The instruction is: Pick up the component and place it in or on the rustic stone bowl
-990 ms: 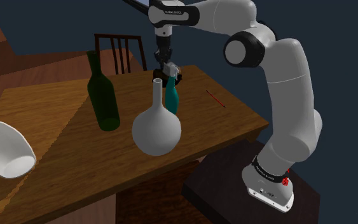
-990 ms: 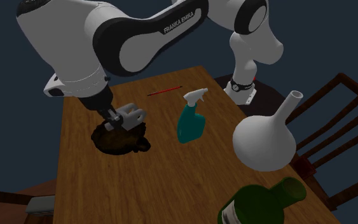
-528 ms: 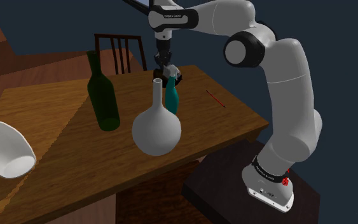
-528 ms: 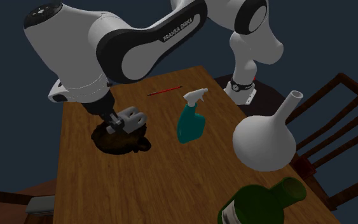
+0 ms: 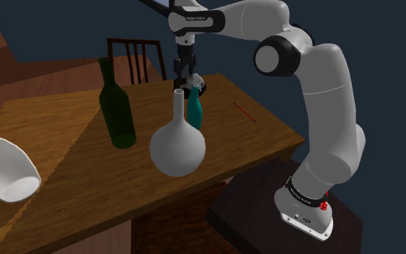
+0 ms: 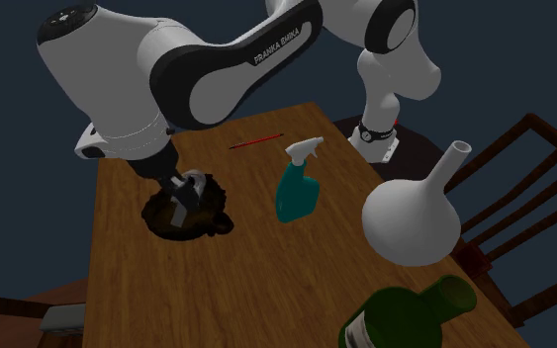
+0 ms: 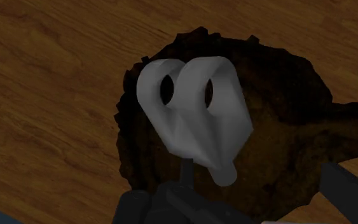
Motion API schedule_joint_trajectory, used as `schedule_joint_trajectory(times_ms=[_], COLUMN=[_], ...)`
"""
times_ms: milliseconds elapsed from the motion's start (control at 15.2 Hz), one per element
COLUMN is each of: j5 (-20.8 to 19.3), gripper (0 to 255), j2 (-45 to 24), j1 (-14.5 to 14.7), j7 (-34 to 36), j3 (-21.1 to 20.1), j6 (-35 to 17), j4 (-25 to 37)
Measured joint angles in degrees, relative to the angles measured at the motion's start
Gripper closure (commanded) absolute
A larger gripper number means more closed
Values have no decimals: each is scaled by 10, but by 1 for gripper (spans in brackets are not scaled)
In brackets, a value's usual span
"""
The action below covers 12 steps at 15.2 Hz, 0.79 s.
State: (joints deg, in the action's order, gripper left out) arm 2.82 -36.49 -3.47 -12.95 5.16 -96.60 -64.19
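Note:
The component (image 7: 193,108) is a pale grey piece with two round holes. It lies in the hollow of the dark, rough stone bowl (image 7: 285,114), slightly ahead of my fingers. My gripper (image 7: 260,191) is open, its fingers standing apart with neither clasping the piece. In the second exterior view the gripper (image 6: 180,198) hovers right above the bowl (image 6: 207,223), and the component (image 6: 194,184) lies against it in the bowl. In the shoulder view the gripper (image 5: 187,76) points down behind the flask's neck.
On the wooden table (image 6: 227,287) stand a teal spray bottle (image 6: 296,188), a white round flask (image 6: 412,222) and a dark green bottle (image 5: 117,108). A thin red stick (image 6: 256,141) lies near the far edge. A chair (image 5: 133,58) stands behind the table.
The fingers have come apart and let go of the component. It has dropped into the bowl. The arm has barely moved.

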Motion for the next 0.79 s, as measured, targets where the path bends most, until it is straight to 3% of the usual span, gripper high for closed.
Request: schedule_joint_trajectory(times_ms=[132,396,792], j5=[0,1,1], gripper=[0,0,0], j2=[0,-26,-29], j1=[0,-5,-5], j7=[0,1,1], j3=[0,0,-1], j6=[8,82,93], j4=[8,109,122])
